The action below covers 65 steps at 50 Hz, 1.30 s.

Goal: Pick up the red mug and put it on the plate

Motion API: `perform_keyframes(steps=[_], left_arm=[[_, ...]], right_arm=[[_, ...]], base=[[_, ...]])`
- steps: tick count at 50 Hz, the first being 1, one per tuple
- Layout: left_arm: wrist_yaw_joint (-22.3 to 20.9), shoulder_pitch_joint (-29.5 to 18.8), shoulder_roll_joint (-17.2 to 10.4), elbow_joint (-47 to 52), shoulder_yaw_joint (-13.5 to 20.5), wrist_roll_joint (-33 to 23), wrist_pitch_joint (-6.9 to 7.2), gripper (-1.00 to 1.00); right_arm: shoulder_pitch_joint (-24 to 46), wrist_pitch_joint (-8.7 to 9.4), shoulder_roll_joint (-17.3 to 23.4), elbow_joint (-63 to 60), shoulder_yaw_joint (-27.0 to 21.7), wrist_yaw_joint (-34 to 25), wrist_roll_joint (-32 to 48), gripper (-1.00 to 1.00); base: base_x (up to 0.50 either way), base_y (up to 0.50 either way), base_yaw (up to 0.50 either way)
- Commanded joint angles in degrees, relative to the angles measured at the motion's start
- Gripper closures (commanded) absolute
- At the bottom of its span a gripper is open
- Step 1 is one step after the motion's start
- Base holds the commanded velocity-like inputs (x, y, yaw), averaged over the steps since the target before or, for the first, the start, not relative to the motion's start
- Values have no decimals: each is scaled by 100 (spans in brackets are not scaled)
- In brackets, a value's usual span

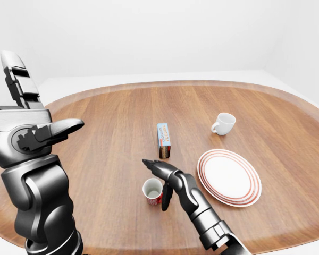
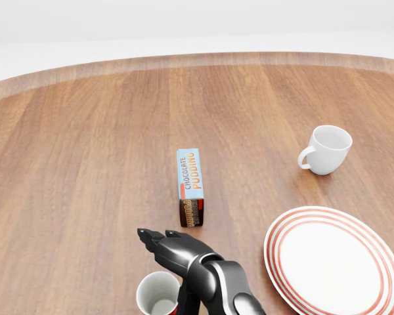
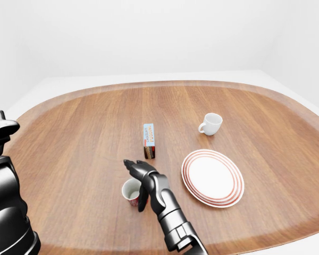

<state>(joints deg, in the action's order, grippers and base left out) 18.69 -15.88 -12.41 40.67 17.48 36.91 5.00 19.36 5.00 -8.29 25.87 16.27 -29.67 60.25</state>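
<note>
Red mug [image 1: 153,191] partly hidden by right robot hand [image 1: 162,178]; grip unclear.

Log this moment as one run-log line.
phase: grasping | right hand: open, beside red mug | left hand: raised, idle | plate: bare

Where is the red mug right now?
In the left-eye view the red mug stands on the table low in the middle, right beside the right robot hand, with the pudding box above it and the plate to its right.
</note>
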Motion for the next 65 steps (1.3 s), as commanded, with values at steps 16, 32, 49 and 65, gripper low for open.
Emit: perform_keyframes(steps=[16, 32, 49, 65], left_arm=[[67, -59, -59, -49, 53, 99, 0, -100], [125, -100, -113, -51, 66, 169, 0, -100], [63, -88, -99, -152, 62, 87, 0, -100], [56, -43, -73, -77, 51, 61, 0, -100]], right_arm=[[630, -287, -68, 1060, -148, 114, 243, -100], [1151, -602, -142, 2083, -240, 518, 301, -100], [933, -847, -444, 2856, -88, 979, 281, -100], [791, -843, -308, 2619, -63, 890, 440, 100]], base=[[0, 0, 0], [0, 0, 0], [0, 0, 0], [0, 0, 0]])
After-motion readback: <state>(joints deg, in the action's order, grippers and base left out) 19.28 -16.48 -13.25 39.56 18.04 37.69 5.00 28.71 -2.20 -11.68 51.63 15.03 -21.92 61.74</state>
